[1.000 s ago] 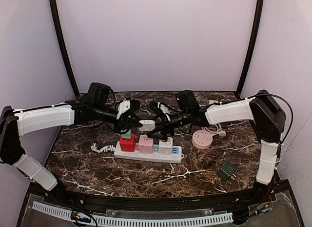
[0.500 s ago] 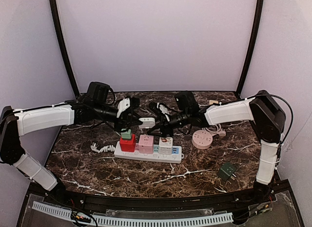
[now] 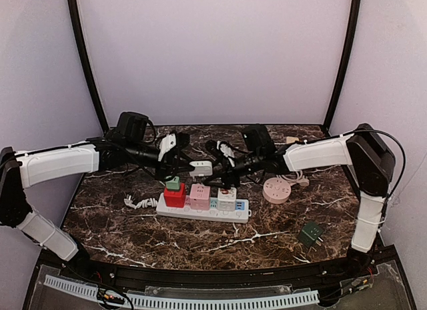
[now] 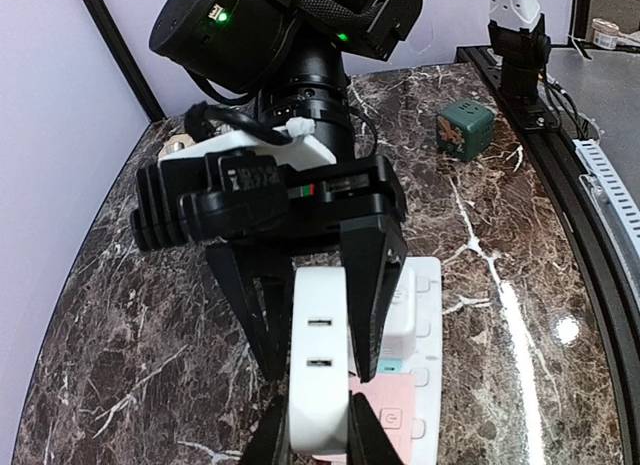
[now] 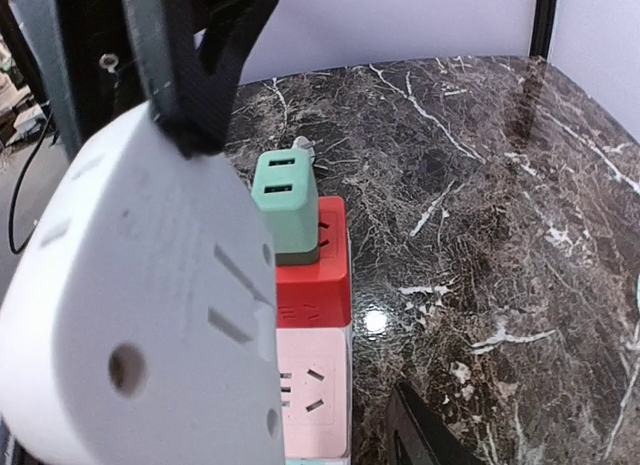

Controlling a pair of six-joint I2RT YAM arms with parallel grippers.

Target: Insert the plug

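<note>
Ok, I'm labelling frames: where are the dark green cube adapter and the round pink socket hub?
Dark green cube adapter [image 3: 310, 234]: top external view, its top face.
Round pink socket hub [image 3: 276, 190]: top external view, disc centre.

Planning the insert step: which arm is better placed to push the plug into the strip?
Left. Its gripper is shut on the plug, held over the strip. The right gripper only flanks the plug; whether it grips is unclear.
</note>
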